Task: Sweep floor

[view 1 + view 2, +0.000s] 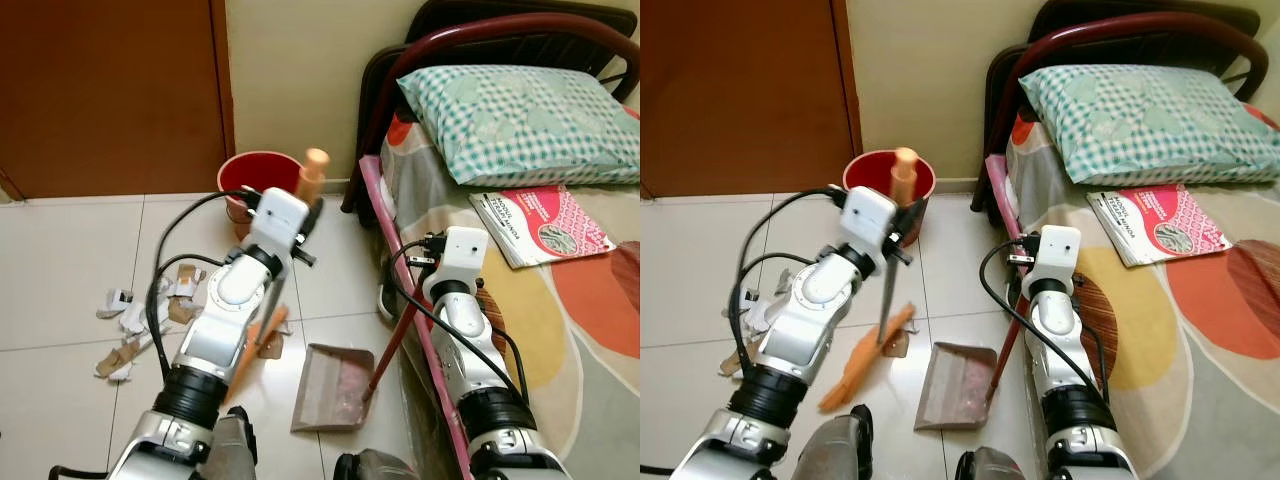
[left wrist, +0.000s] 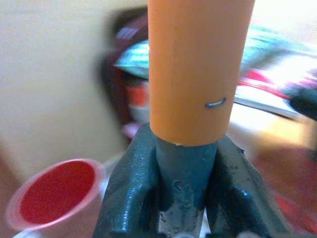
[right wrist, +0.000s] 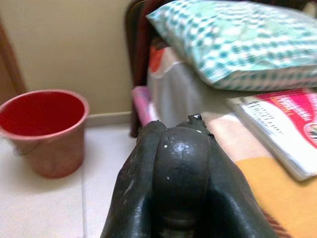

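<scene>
broom [image 1: 872, 352] handle was clamped in left gripper [image 2: 181, 163], head down on tiles beside litter [image 1: 140, 325] — set to sweep | dustpan [image 1: 330, 385] handle was gripped by right gripper [image 3: 178, 163], jaws clenched — pan flat, mouth awaiting litter

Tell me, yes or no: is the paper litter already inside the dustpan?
No: the torn paper scraps lie on the tiles to the robot's left of the broom, apart from the dustpan.

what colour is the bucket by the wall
Red bucket, clearest in the right wrist view.
</scene>
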`<state>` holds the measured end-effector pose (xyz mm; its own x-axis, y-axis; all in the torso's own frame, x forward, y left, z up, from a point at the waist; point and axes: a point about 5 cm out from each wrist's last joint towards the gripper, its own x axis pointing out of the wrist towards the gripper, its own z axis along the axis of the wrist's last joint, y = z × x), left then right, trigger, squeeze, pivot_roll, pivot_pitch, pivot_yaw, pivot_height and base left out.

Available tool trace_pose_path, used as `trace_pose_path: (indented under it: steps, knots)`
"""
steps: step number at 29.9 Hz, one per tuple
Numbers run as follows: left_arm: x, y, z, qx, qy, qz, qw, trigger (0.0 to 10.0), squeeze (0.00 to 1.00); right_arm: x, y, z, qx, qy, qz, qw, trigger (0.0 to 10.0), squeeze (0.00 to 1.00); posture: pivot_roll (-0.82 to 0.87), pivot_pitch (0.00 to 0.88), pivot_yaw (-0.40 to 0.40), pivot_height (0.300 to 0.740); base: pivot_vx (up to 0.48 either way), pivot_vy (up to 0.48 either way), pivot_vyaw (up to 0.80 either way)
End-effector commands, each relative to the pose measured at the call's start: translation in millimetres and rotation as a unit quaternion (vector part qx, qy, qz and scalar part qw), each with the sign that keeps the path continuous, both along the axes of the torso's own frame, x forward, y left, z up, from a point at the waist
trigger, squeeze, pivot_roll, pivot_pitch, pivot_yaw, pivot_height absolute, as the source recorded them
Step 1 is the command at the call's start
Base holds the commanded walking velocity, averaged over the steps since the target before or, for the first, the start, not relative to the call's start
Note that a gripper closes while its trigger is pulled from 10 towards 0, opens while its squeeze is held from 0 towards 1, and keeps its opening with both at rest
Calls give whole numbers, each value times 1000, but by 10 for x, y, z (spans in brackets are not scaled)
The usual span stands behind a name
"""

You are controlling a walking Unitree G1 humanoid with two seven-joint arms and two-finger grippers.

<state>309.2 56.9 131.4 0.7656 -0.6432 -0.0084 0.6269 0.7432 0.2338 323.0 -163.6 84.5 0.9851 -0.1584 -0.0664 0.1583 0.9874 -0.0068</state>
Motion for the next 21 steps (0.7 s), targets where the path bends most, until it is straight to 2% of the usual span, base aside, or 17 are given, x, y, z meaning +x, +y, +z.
trace_pose_path:
  steps: [1, 3, 7, 11, 15, 17, 21]
  knots:
    - [-101, -127, -38, -3, 11, -57, 998, 10000, 0, 25, -125, 73, -25, -10, -31, 999, 10000, 0, 17, 116, -83, 740, 0, 0, 0]
    - [-186, -129, -107, -8, 33, -79, 996, 10000, 0, 24, -185, 68, -47, -7, -50, 998, 10000, 0, 17, 116, -83, 740, 0, 0, 0]
    - [-245, -114, -138, -22, 50, -88, 995, 10000, 0, 25, -220, 51, -51, -1, -63, 997, 10000, 0, 17, 116, -83, 740, 0, 0, 0]
    - [-313, -131, -50, -88, 67, -82, 991, 10000, 0, 35, -186, 29, -39, 6, -57, 998, 10000, 0, 33, 124, -87, 740, 0, 0, 0]
    - [-299, -186, 77, -127, 56, -67, 988, 10000, 0, 46, -107, 17, -32, 10, -40, 999, 10000, 0, 36, 126, -89, 740, 0, 0, 0]
    - [-231, -210, 199, -168, 44, -44, 984, 10000, 0, 52, -9, 1, -21, 16, -17, 1000, 10000, 0, 35, 127, -91, 740, 0, 0, 0]
    - [-146, -183, 294, -201, 34, -10, 979, 10000, 0, 48, 83, -39, -8, 29, 8, 1000, 10000, 0, 32, 127, -92, 740, 0, 0, 0]
